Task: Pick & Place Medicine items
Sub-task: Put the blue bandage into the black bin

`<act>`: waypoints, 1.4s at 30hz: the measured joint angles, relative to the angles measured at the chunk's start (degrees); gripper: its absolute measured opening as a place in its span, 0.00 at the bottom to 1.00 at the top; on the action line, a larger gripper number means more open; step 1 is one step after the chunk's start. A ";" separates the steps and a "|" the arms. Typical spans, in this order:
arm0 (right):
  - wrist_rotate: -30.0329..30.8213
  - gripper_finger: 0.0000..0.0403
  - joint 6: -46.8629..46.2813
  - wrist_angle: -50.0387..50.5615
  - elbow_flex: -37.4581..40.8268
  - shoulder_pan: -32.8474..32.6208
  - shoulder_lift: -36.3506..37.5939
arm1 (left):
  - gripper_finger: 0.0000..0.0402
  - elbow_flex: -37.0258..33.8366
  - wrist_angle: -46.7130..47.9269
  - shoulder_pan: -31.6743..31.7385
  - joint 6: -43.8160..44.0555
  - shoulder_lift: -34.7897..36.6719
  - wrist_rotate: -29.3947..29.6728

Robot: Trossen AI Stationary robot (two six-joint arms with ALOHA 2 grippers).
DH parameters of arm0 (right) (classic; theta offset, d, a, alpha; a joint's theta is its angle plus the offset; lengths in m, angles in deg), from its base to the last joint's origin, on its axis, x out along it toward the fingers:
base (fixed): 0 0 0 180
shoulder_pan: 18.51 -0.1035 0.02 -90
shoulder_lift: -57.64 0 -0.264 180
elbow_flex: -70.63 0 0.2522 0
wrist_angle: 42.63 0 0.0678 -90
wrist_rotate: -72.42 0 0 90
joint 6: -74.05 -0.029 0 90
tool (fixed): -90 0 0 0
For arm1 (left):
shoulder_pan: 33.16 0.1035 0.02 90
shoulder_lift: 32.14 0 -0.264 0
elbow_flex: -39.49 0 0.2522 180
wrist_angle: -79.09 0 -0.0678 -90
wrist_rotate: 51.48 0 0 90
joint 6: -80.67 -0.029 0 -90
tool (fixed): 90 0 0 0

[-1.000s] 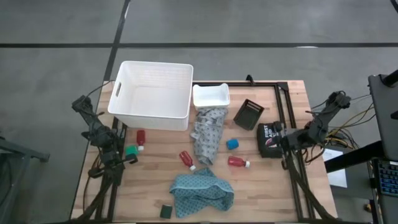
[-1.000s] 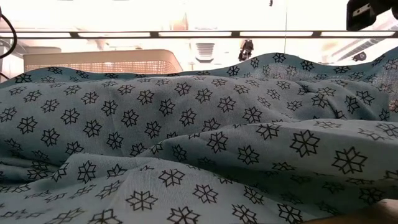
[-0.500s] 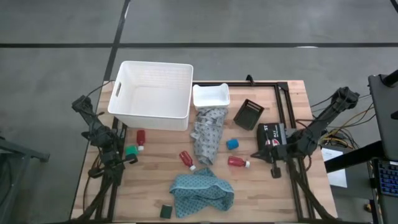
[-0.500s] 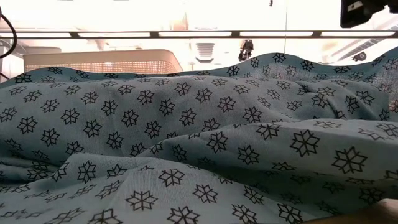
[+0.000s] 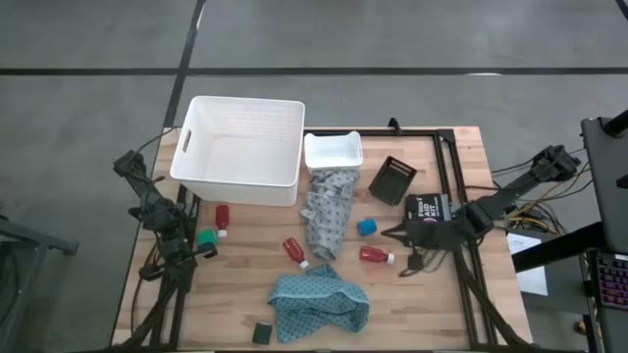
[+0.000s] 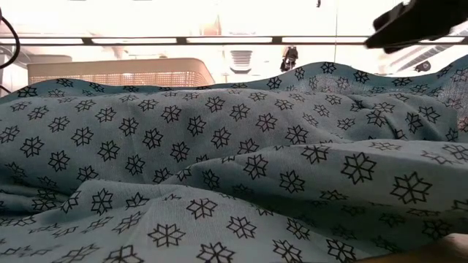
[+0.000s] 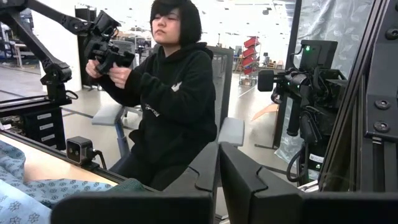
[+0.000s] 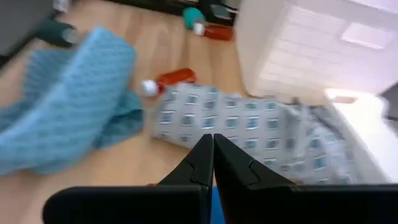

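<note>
While the right gripper hung with jaws shut just beside the nearest red bottle on the table, I feared those closed fingers would knock it rolling instead of grasping it.

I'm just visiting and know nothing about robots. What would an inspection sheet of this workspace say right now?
Surface: wooden table.
Job's things: three red bottles, blue container, green container, all loose on the table.
Clutter: teal cloth, grey cloth, white bin, white tray, first-aid pouch.
Grippers: left gripper shut, at the left edge; right gripper shut, near the rightmost bottle.
Cables: bundle by the right arm.
Surroundings: seated person beyond the table.
</note>
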 joint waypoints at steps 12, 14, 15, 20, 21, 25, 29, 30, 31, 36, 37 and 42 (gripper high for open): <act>-15.74 0.02 5.53 6.77 -4.71 11.51 -9.77 | 0.06 0.00 -0.02 0.00 0.00 -0.02 0.00; -19.14 0.04 4.73 7.37 -4.65 12.74 -10.82 | 0.06 0.02 -0.01 -0.02 0.00 0.00 0.00; -21.29 0.05 4.44 7.33 -4.54 13.45 -11.37 | 0.06 0.01 0.00 0.00 0.00 -0.01 0.00; -26.30 0.20 4.51 7.10 -4.43 16.64 -13.28 | 0.06 0.02 -0.02 0.00 0.00 -0.02 0.00; -26.74 0.23 4.53 7.14 -4.43 17.12 -13.65 | 0.06 0.01 0.00 -0.01 0.00 -0.02 0.00; -27.36 0.39 4.74 7.19 -4.38 18.24 -14.94 | 0.06 0.00 -0.02 -0.02 0.00 -0.02 0.00; -27.18 0.55 11.11 7.30 -4.34 18.85 -16.84 | 0.06 0.00 0.00 -0.02 0.00 -0.02 0.00; -27.05 0.58 13.29 7.28 -4.24 18.89 -17.28 | 0.06 0.02 -0.02 -0.02 0.00 -0.02 0.00; -26.92 0.61 15.04 7.28 -4.17 18.89 -17.85 | 0.06 0.01 -0.01 -0.01 0.00 -0.02 0.00; -24.87 0.70 15.67 7.24 -4.10 20.15 -21.19 | 0.06 0.02 0.00 -0.02 0.00 0.00 0.00; -24.25 0.71 15.08 7.24 -4.12 20.69 -21.80 | 0.06 0.02 0.00 -0.02 0.00 -0.02 0.00; -23.90 0.73 17.00 6.49 -4.21 23.09 -24.91 | 0.06 0.01 -0.01 -0.02 0.00 -0.02 0.00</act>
